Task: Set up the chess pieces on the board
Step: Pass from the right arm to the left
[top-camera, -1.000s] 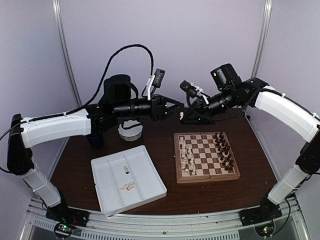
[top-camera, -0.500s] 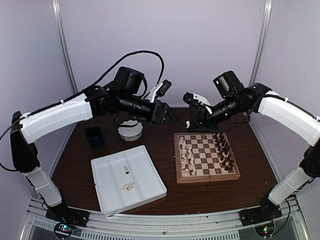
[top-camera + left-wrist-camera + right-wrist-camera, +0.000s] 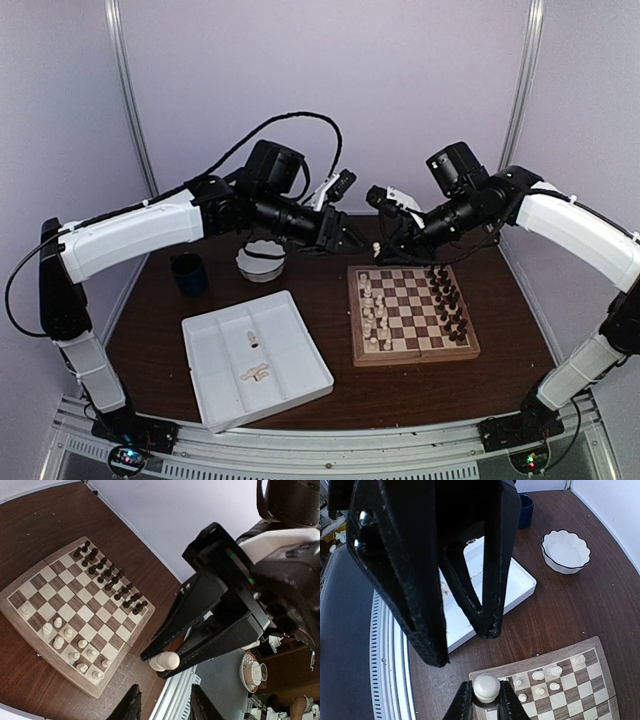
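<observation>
**Left arm reaches toward the piece the right one holds**

We see the right gripper (image 3: pixel 486 696) pinched on a cream piece (image 3: pixel 486 686). It grips the piece low down with the round head up, in the air near the far left corner of the board (image 3: pixel 410 305). The left gripper (image 3: pixel 166 702) faces it with its fingers standing apart and nothing between them. Its tips are near the piece but not touching it.

A second ago the left forearm lay level and further left. Now its elbow is raised and the forearm slopes up to the right, but the gap between the two grippers has hardly changed. The blue cup (image 3: pixel 187 272), then half hidden behind that arm, now stands in plain view beside the white bowl (image 3: pixel 260 262). The right arm has shifted only a little to the right, and over the last half second we can make out hardly any change in it.

The board and the white tray (image 3: pixel 290 350) lie where they lay. Cream men (image 3: pixel 375 310) stand along the board's left side and dark men (image 3: pixel 447 300) along its right. A few loose pieces (image 3: pixel 257 373) remain in the tray.
</observation>
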You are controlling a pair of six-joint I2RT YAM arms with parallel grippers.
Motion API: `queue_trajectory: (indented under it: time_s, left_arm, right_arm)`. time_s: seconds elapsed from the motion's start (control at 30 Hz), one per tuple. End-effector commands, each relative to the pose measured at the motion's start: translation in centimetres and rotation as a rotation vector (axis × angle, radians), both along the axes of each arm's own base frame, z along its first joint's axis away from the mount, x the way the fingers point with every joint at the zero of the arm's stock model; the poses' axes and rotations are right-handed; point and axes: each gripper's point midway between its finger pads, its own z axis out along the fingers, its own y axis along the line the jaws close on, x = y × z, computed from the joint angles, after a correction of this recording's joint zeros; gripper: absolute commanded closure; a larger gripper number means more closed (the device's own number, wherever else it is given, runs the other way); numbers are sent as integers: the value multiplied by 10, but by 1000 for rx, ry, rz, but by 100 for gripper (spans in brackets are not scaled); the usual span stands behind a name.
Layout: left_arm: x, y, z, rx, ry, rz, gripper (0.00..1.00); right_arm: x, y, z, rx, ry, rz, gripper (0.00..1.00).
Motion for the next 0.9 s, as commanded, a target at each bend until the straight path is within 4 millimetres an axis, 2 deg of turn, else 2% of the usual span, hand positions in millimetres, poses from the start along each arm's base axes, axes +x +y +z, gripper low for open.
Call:
queue_trajectory:
  time_s: [0.0,0.37,0.87]
  left_arm:
    - [7,-12,17,-66,-37,1,68]
    - [9,-25,16,-98,-24,-21,72]
    - [10,-30,9,-97,-18,-35,79]
  right_arm:
    - [-4,2,12,22,-22,17,87]
    - [-6,3,12,25,-15,20,87]
    - [-5,4,12,27,-11,16,86]
